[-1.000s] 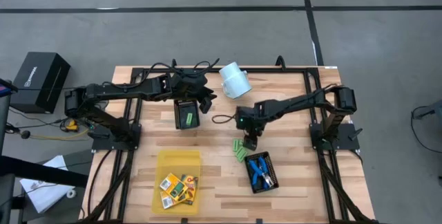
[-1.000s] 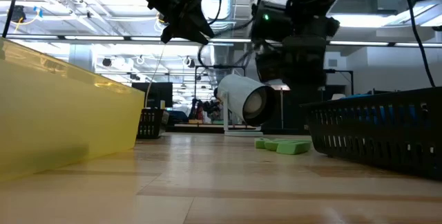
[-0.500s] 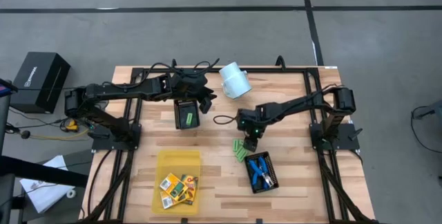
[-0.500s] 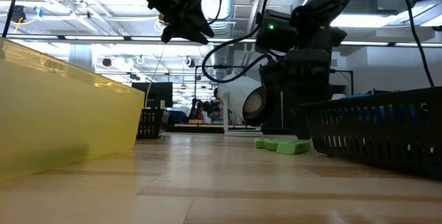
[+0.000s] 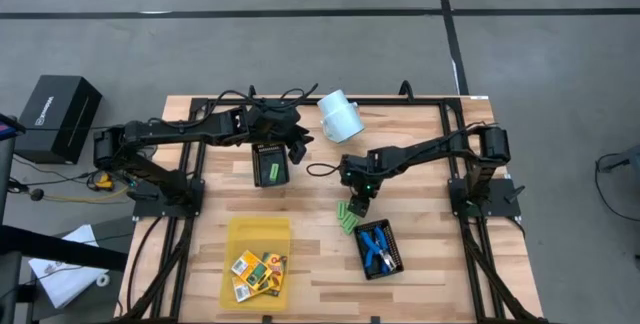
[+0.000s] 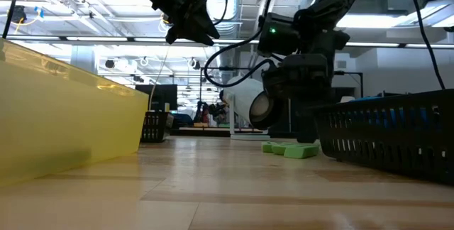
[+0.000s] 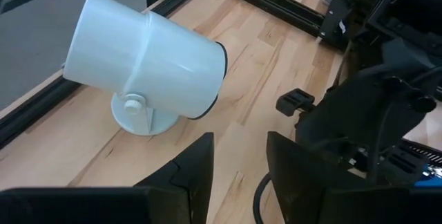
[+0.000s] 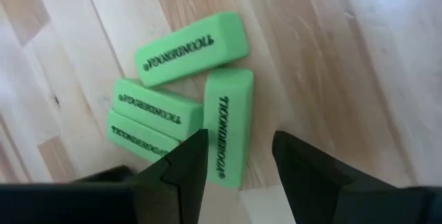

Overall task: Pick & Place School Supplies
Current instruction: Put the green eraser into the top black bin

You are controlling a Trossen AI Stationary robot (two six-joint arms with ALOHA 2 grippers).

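The light-green erasers (image 8: 190, 106) lie in a loose cluster of four on the bare wood toward the middle of the desk (image 5: 430, 214), just beside the far end of the black mesh tray (image 5: 380, 250) that already holds the blue-handled tools (image 5: 375, 247). The right claw (image 8: 235, 158) hangs low over the cluster with its fingers (image 8: 176, 165) apart and nothing between them, straddling the near end of one eraser (image 8: 228, 124) that lies roughly in line with the gap.

That piece looks like the natural pick. To do it well, I would centre the claw on its middle instead of its end, keep the fingers across its narrow width, and go straight down. One long side sits right beside a neighbouring eraser, so the finger on that side risks landing on top of the neighbour or dragging it along; a slight shift away from the pile first should help. Rubber of this kind probably gives a little, so a moderate squeeze ought to be enough.

The left claw (image 7: 238, 172) waits near the far edge of the desk, fingers apart and empty, facing the white lamp (image 7: 145, 61). The yellow tray (image 5: 258, 256) near the front edge holds the small orange-yellow boxes (image 5: 257, 269).
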